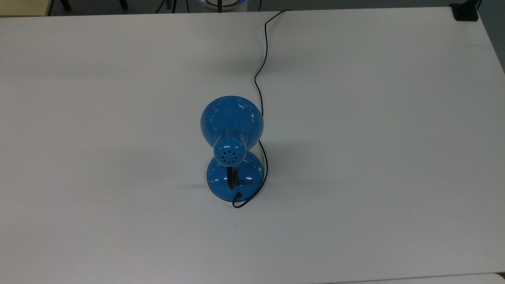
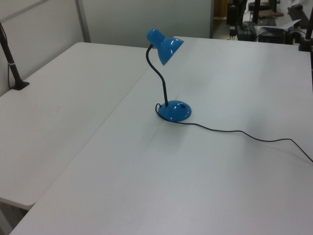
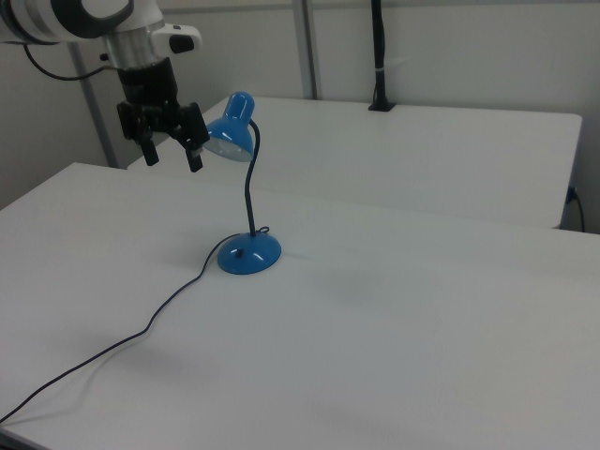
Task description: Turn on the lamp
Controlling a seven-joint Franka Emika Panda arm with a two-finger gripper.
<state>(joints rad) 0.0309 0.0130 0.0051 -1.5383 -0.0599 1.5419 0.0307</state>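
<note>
White tabletops (image 3: 394, 309) fill the room, pale partitions behind. Your gripper (image 3: 172, 150) hangs high in the right view at about ten o'clock from the lamp's base, its two dark fingers (image 3: 194, 150) spread wide and holding nothing, level with the shade and just beside it as that view shows it; how near it truly sits in depth you cannot tell.

Outward from there stands the lamp (image 1: 232, 120), near the middle of the table in the top view, its shade at twelve o'clock of the base (image 1: 235, 181). From the base's six o'clock edge the thin black cord (image 1: 260, 71) loops round the three o'clock side, then trails to the far table edge at twelve o'clock.

Expect a light fixture: the glossy shell looks slippery, and the black gooseneck (image 2: 159, 73) will likely flex if you lean on the shade. A small dark mark on top of the base (image 3: 242, 253) may be the switch, though that is a judgement. Press straight down there with one fingertip rather than gripping; a sideways push could slide or tip the lamp, and the slack cord offers no anchor.
</note>
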